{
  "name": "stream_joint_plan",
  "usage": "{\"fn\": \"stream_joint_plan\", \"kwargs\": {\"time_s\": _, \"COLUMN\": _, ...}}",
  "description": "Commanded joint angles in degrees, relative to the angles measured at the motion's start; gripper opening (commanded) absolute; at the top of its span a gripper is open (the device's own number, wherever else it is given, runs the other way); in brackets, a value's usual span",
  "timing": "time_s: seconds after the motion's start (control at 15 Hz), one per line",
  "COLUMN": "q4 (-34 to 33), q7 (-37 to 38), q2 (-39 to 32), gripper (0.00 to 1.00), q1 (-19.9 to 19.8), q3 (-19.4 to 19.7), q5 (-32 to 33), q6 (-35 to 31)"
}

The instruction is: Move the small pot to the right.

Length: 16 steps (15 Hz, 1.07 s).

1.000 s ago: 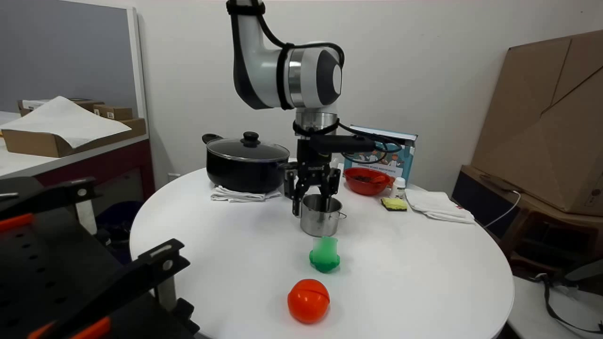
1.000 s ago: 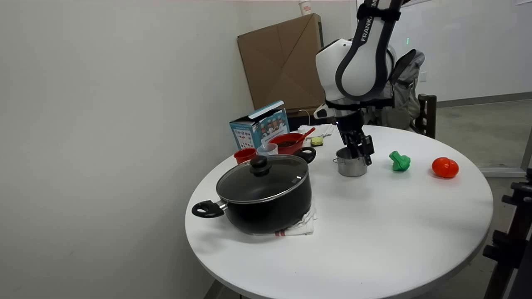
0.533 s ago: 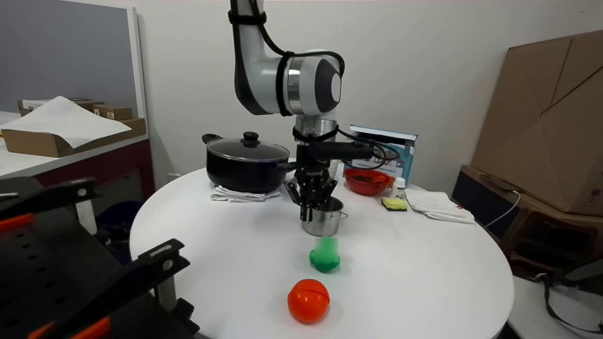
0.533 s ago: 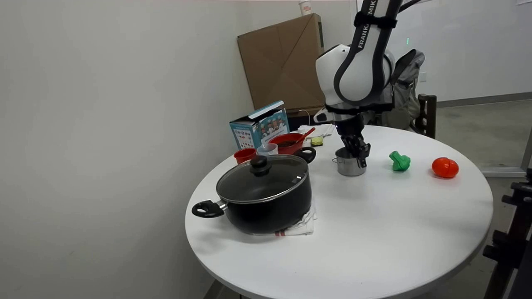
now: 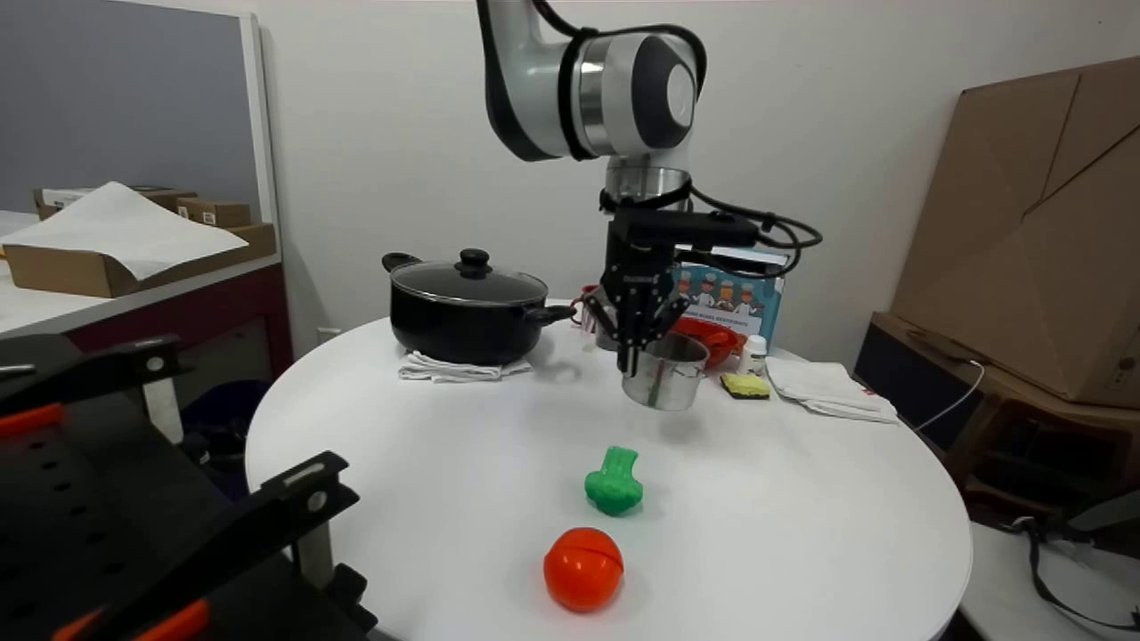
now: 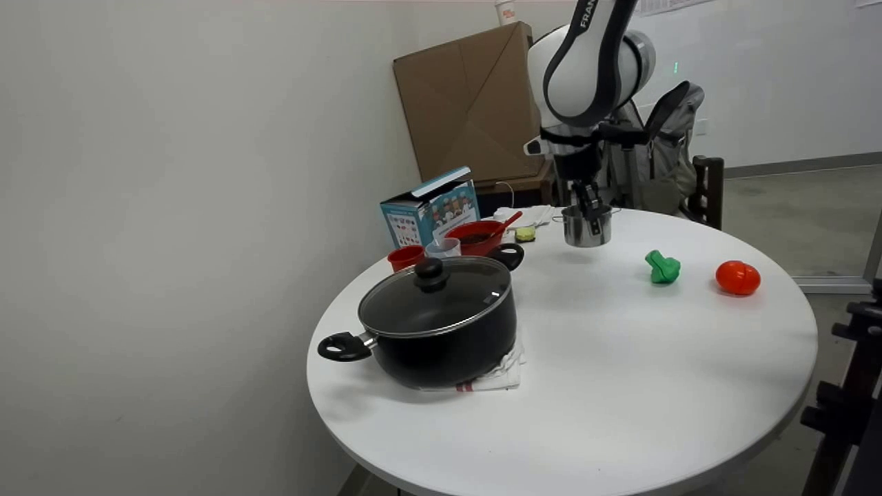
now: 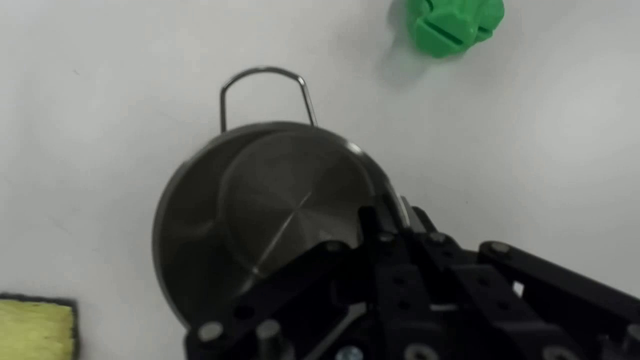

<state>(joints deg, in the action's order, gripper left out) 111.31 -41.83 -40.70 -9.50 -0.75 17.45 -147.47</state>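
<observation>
The small pot point(image 5: 674, 378), shiny silver with wire handles, hangs a little above the white table point(image 5: 499, 499). My gripper point(image 5: 630, 361) is shut on its wall at the rim, one finger inside and one outside, as the wrist view shows. Looking down from the wrist, I see into the bare bottom of the small pot point(image 7: 290, 180); one wire handle sticks out on the side of the green toy. In an exterior view the small pot point(image 6: 576, 231) is raised near the table's far edge, held from above by the gripper point(image 6: 595, 224).
A black lidded pot point(image 5: 463, 312) stands on a folded cloth. Behind the small pot are a red bowl point(image 5: 720, 343), a white bottle point(image 5: 753, 356), a yellow sponge point(image 5: 746, 385) and a box point(image 6: 434, 213). Nearby lie a green toy point(image 5: 614, 485) and a red ball-like toy point(image 5: 583, 570).
My gripper went from open to shut on the pot's wall. The small pot has risen off the table and shifted toward the sponge, away from the green toy.
</observation>
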Motion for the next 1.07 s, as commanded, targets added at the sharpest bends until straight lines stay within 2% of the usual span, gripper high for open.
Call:
{"fn": "stream_joint_plan", "kwargs": {"time_s": 0.0, "q4": -2.24, "q7": 6.66, "q2": 4.08, "gripper": 0.01, "q1": 0.42, "q3": 3.01, "q5": -1.95, "q6": 6.12}}
{"fn": "stream_joint_plan", "kwargs": {"time_s": 0.47, "q4": -12.30, "q7": 22.66, "q2": 3.42, "gripper": 0.01, "q1": 0.27, "q3": 8.19, "q5": -1.47, "q6": 14.15}}
{"fn": "stream_joint_plan", "kwargs": {"time_s": 1.0, "q4": -19.74, "q7": 37.55, "q2": 2.04, "gripper": 0.01, "q1": -2.07, "q3": 11.50, "q5": -5.45, "q6": 24.34}}
